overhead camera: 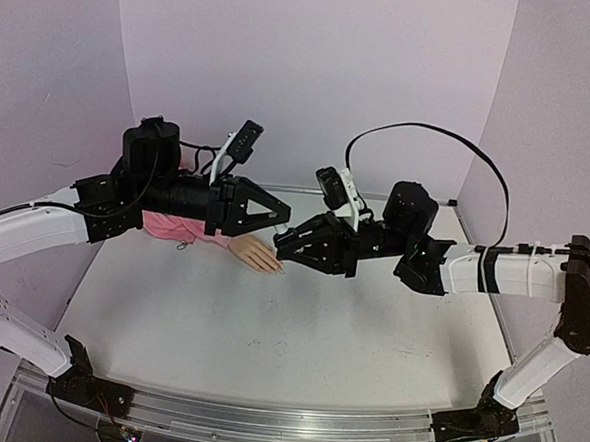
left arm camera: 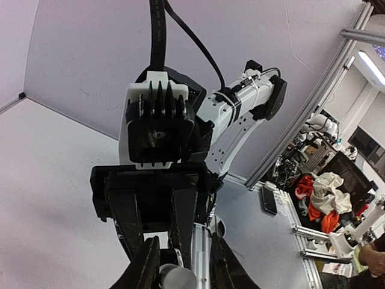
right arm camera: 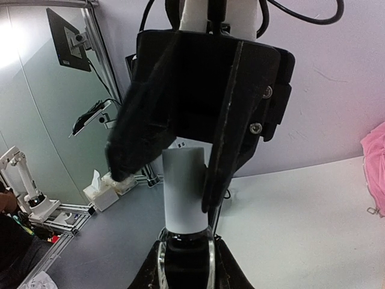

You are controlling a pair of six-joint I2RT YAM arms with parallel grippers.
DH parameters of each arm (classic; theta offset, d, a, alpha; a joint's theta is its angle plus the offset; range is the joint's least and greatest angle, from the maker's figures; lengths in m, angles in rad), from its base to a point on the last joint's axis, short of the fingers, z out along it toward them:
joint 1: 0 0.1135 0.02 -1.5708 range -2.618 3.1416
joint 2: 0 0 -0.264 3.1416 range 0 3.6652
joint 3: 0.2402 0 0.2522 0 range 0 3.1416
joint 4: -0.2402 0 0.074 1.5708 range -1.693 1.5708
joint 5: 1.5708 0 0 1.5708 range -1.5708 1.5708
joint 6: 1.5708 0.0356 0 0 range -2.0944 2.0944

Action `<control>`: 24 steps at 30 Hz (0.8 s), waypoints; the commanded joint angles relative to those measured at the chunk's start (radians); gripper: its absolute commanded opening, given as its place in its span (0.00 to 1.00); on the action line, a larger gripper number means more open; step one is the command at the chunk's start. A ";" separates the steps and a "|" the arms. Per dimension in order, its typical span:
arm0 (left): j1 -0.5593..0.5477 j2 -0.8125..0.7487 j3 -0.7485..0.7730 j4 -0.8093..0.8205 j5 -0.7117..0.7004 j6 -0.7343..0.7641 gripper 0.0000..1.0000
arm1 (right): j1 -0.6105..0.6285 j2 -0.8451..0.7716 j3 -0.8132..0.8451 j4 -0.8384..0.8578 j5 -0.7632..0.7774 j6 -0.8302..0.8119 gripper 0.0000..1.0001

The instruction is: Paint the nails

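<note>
The beige mannequin hand (overhead camera: 256, 254) with its pink sleeve (overhead camera: 174, 226) lies at the back left of the white table, fingers pointing right. Its nails are too small to make out. My right gripper (right arm camera: 185, 259) is shut on a dark glass polish bottle (right arm camera: 185, 244) with a pale grey cap (right arm camera: 185, 186). In the top view it (overhead camera: 281, 245) sits just right of the fingertips. My left gripper (overhead camera: 283, 220) meets it from the left. In its own wrist view the left gripper (left arm camera: 183, 268) is open around the cap (left arm camera: 174, 278). One finger touches the cap and the other stands apart.
Purple walls close the back and both sides. A black cable (overhead camera: 431, 134) loops above the right arm. The sleeve's edge (right arm camera: 376, 162) shows at the right of the right wrist view. White table surface (overhead camera: 268, 340) lies in front of both grippers.
</note>
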 commanded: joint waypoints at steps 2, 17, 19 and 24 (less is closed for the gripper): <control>-0.003 0.028 0.024 0.053 0.014 0.004 0.19 | -0.021 -0.013 0.031 0.108 0.047 0.012 0.00; -0.003 0.105 0.076 -0.003 -0.369 -0.116 0.00 | 0.205 -0.050 -0.084 0.155 1.664 -0.466 0.00; -0.003 0.111 0.086 -0.022 -0.368 -0.119 0.00 | 0.205 -0.043 -0.061 0.136 1.553 -0.467 0.00; 0.001 0.091 0.080 -0.040 -0.338 -0.114 0.35 | 0.202 -0.063 -0.051 0.091 1.266 -0.476 0.00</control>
